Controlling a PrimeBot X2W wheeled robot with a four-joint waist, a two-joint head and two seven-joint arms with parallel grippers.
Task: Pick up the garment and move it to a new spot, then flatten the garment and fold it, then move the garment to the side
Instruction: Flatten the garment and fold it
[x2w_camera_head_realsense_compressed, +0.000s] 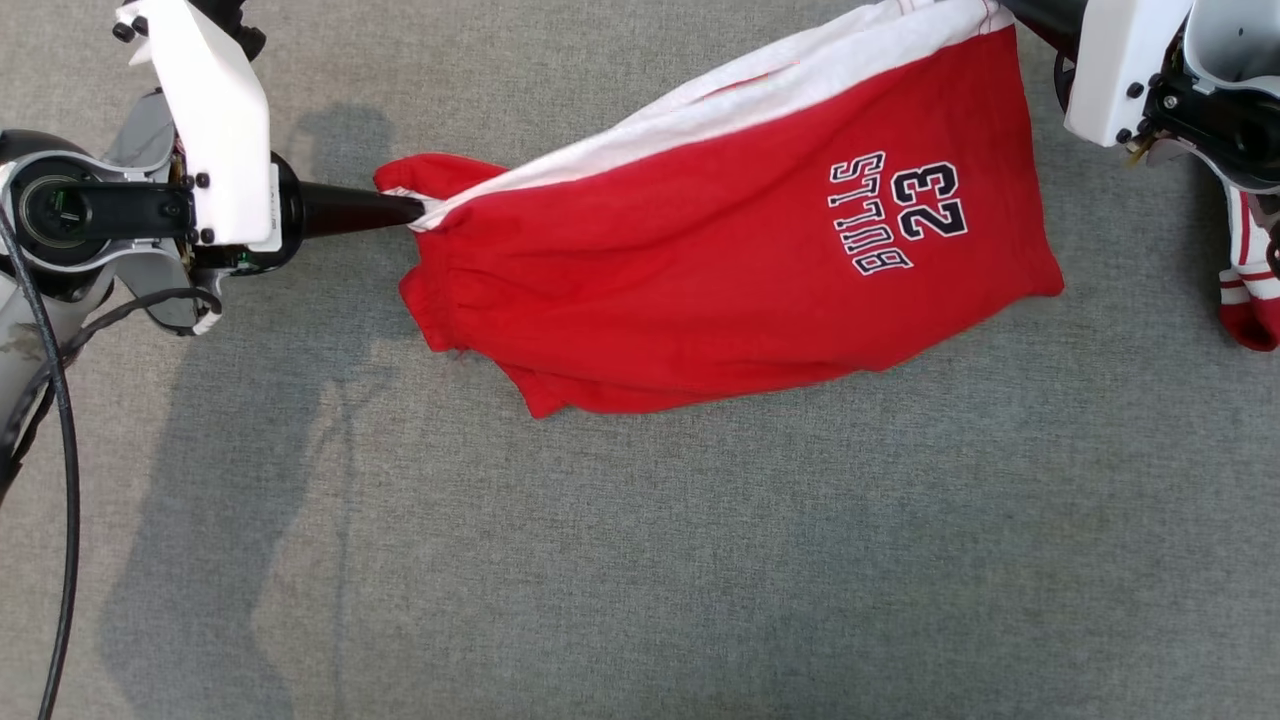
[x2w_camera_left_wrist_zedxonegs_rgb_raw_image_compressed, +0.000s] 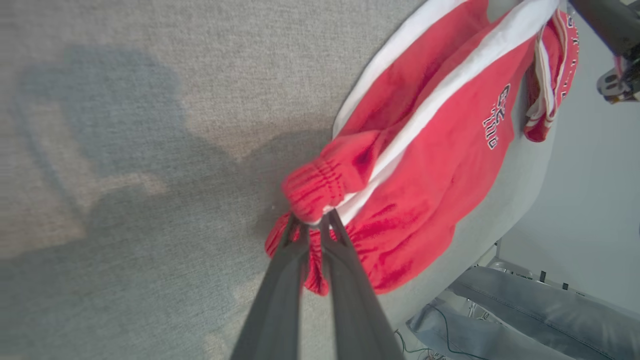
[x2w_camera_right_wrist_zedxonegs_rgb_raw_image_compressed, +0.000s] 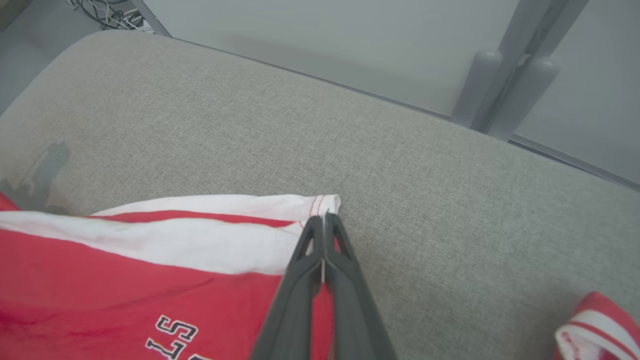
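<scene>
Spread wide below: grey fabric surface (x2w_camera_head_realsense_compressed: 640, 560), with red garment (x2w_camera_head_realsense_compressed: 720, 270) strung over it between both grippers.

Reaching in from upper left of the head view with left arm (x2w_camera_head_realsense_compressed: 215, 130), dark fingers level and pointing across; left gripper (x2w_camera_head_realsense_compressed: 415, 212) pinched narrow on the gathered elastic waistband corner. Entering at upper right with right arm (x2w_camera_head_realsense_compressed: 1120, 60); right gripper (x2w_camera_right_wrist_zedxonegs_rgb_raw_image_compressed: 325, 220) pressed fully together on the white-edged hem corner. Looks like shorts: red, white side stripe, "BULLS 23" lettering, sagging and rumpled along the lower edge. Well apart at the right edge, a small red-and-white striped item (x2w_camera_head_realsense_compressed: 1250, 300).
</scene>
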